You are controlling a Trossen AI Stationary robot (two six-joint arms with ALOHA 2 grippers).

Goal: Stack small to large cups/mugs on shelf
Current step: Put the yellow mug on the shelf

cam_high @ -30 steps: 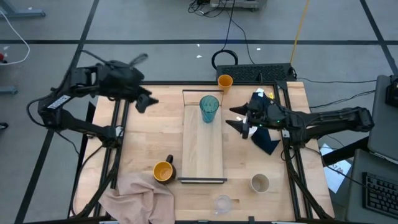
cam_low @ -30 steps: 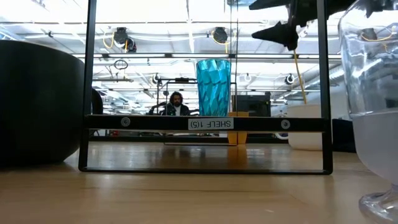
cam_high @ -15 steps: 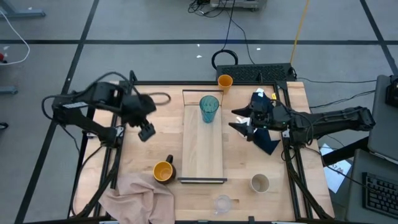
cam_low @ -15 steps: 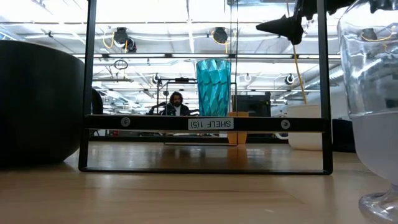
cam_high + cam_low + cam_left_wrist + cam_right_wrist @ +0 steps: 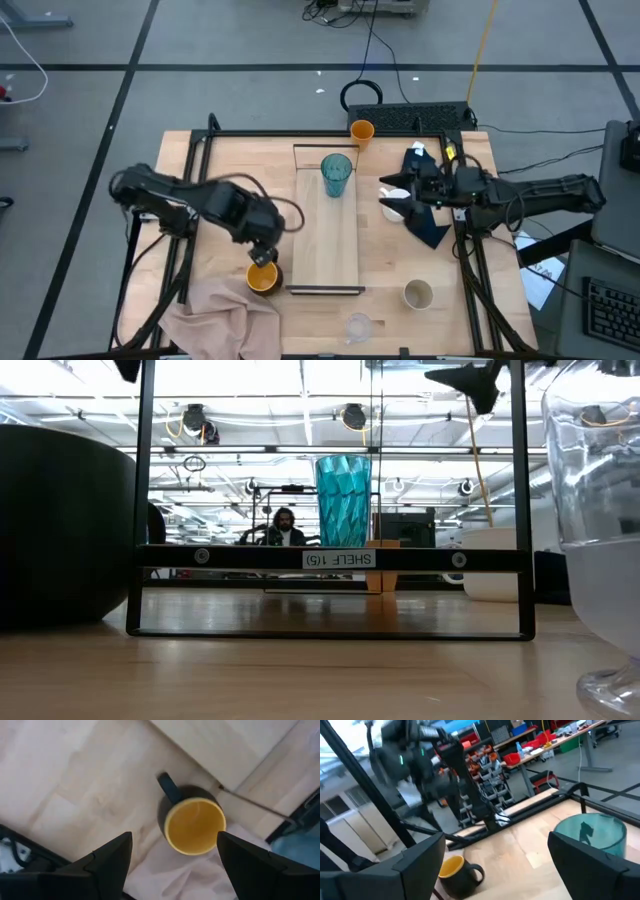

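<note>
Left gripper (image 5: 262,250) hovers at lower left of centre in the high view, fingers spread wide directly above the dark mug (image 5: 263,276), apparently aligning for a grasp; the mug sits between the fingers (image 5: 105,862), untouched. The teal tumbler (image 5: 336,175) stands on the shelf (image 5: 326,250). At right, the right gripper (image 5: 392,195) draws back, fingers wide, empty.

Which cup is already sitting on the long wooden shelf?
Only the tall teal tumbler stands on the shelf, near its far end. Every other cup is on the table around it.
</note>
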